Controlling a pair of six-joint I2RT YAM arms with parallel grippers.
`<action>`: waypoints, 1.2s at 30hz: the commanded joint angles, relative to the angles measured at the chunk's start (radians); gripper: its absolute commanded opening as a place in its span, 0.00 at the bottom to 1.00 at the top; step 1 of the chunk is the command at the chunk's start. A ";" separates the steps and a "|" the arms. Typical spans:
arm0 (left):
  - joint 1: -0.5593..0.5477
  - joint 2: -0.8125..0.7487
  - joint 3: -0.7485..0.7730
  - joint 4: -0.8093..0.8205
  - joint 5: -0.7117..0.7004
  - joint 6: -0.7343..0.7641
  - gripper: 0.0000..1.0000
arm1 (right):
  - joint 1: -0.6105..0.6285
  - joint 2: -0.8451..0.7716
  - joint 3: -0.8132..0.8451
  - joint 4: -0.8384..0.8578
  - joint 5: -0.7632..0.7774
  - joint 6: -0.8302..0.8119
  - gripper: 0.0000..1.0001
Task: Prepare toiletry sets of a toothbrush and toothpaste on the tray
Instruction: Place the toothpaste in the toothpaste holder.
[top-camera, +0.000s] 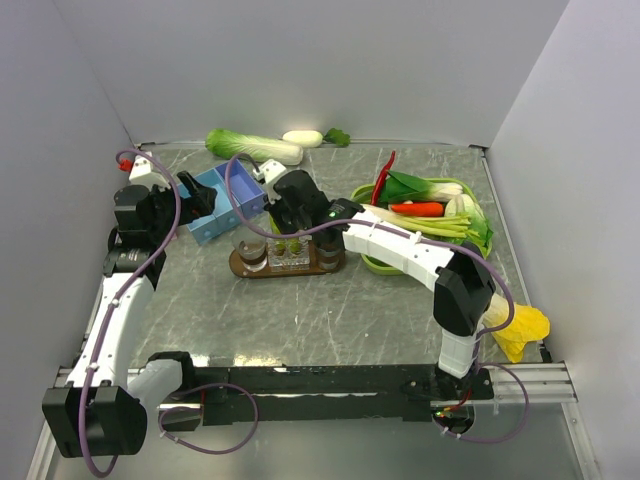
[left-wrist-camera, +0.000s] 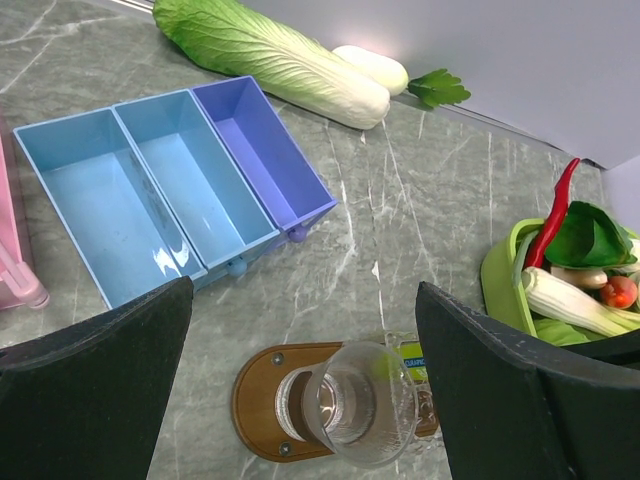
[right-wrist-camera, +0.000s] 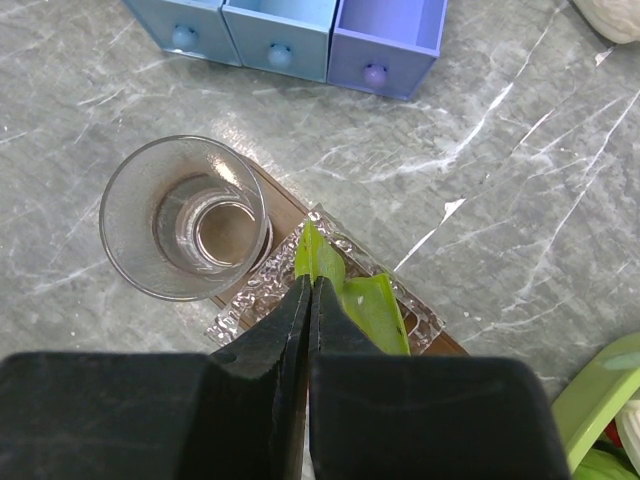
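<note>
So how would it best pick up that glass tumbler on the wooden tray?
Probably by the rim, from straight above, one finger inside and one outside: the tumbler stands upright, mouth open, on the tray, and toothpaste tubes crowd one side.

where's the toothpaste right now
Right wrist view: the toothpaste stands in the clear holder on the tray, beside the tumbler, under the right hand.

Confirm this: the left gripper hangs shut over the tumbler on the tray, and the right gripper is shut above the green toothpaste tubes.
Not quite. The left gripper is open, not shut: the left wrist view shows its jaws wide apart, by the blue bins, not over the tumbler on the tray. The right gripper is indeed shut above the green toothpaste tubes.
</note>
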 joint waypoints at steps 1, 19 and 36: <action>0.003 0.005 0.018 0.048 0.024 -0.009 0.97 | -0.005 -0.009 0.002 0.049 -0.005 0.007 0.00; 0.006 0.010 0.016 0.048 0.035 -0.013 0.97 | -0.009 0.013 -0.032 0.095 -0.001 0.030 0.00; 0.004 0.011 0.016 0.049 0.036 -0.012 0.97 | -0.005 0.036 -0.044 0.110 0.027 0.033 0.00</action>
